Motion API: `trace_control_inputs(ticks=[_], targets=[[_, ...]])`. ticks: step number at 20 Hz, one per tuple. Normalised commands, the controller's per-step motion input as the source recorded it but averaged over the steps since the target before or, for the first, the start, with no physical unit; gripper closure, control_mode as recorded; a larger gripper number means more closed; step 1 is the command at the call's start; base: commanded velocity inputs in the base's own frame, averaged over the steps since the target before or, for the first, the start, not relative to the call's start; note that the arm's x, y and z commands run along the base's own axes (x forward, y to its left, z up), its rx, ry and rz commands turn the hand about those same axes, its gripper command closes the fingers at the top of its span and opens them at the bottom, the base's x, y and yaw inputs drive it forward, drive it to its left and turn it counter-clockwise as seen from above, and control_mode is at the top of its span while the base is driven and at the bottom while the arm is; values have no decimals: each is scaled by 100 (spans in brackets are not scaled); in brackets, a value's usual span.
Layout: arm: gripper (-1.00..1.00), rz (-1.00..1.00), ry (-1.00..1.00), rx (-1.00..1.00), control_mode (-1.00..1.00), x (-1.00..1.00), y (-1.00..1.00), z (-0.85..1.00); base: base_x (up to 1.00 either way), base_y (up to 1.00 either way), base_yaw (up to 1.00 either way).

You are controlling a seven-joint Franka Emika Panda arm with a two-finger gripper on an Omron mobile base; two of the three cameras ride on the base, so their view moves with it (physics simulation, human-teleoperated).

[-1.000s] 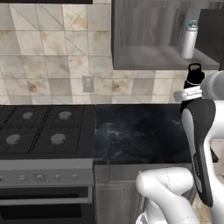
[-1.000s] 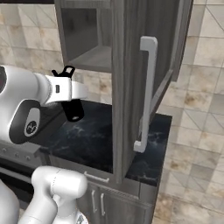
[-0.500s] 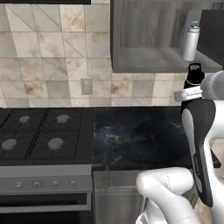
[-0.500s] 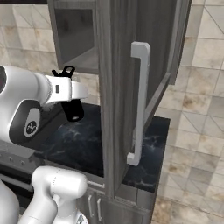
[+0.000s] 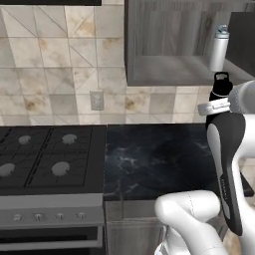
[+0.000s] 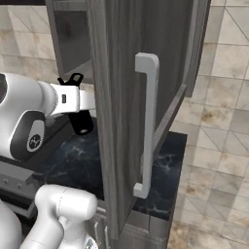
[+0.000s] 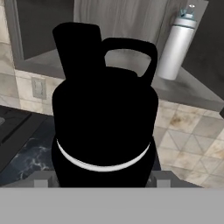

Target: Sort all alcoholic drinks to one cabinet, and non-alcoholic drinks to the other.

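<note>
**Black bottle in hand, cabinet shelf next**

Your gripper (image 5: 219,102) has its fingers clamped on the all-black bottle (image 7: 104,127), which rides at the right edge of the left base frame, above the dark table (image 5: 154,154) and just below the lip of the open wall cabinet (image 5: 169,45). In the hand frame the bottle's looped cap sits at the top centre. The white teal-lidded bottle (image 5: 219,48) already stands on the cabinet shelf, upper right of that frame, so this looks like the non-alcoholic side.

Judging from here, you need to lift until the bottle's base clears the shelf edge, then push in level. Aim for bare shelf left of the white bottle; leave a gap so you do not knock it. Mind the open door with its pale bar handle (image 6: 146,124), centre of the right base frame: it stands close beside the arm. Release only once the base rests flat.
</note>
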Motion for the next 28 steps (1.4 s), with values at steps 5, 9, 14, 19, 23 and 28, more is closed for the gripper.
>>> trace_control_inputs(ticks=[5, 9, 14, 19, 23, 28], targets=[[100, 0, 0, 0, 100, 0, 0, 0, 25, -19, -3], [100, 0, 0, 0, 100, 0, 0, 0, 24, -18, -3], [100, 0, 0, 0, 100, 0, 0, 0, 23, -16, -3], [100, 0, 0, 0, 100, 0, 0, 0, 14, -1, -2], [100, 0, 0, 0, 100, 0, 0, 0, 11, 0, -1], [100, 0, 0, 0, 100, 0, 0, 0, 11, 0, -1]])
